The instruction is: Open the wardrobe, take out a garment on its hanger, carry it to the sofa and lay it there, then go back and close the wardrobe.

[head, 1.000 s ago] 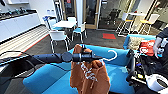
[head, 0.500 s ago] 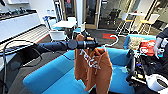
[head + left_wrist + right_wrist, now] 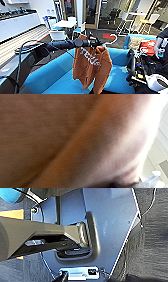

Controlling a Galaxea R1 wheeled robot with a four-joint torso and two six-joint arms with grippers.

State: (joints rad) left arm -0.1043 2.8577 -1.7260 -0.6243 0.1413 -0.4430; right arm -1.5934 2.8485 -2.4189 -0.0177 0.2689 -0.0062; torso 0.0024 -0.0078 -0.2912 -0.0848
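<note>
Pincer on our left arm [image 3: 96, 43] is reaching out over the sofa [image 3: 50, 77], and we are carrying the hanger [image 3: 111, 40] with it; the fingers are hidden behind dark wrist hardware and orange cloth, so we cannot tell whether they are pinching the hanger or the hanger is merely hooked over them. Our right pincer we are not able to judge either.

We are holding the garment [image 3: 91, 66] in the air above the blue seat cushions, its lower hem hanging just over the seat, apparently not yet resting on it. In the left wrist view we are seeing the same orange cloth [image 3: 62, 139] pressed right up against the lens.

We are judging the hoodie to be light, soft and floppy: it is drooping in folds and will likely swing and slump when lowered. The hanger looks thin and stiff, so we are treating it as the only firm place to take hold, near the neck under the hook.

Its long axis is running top to bottom, hood end up at the arm, hem down toward the seat. The lettered chest is facing us, and the white hook is pointing up and away toward the room beyond.
</note>
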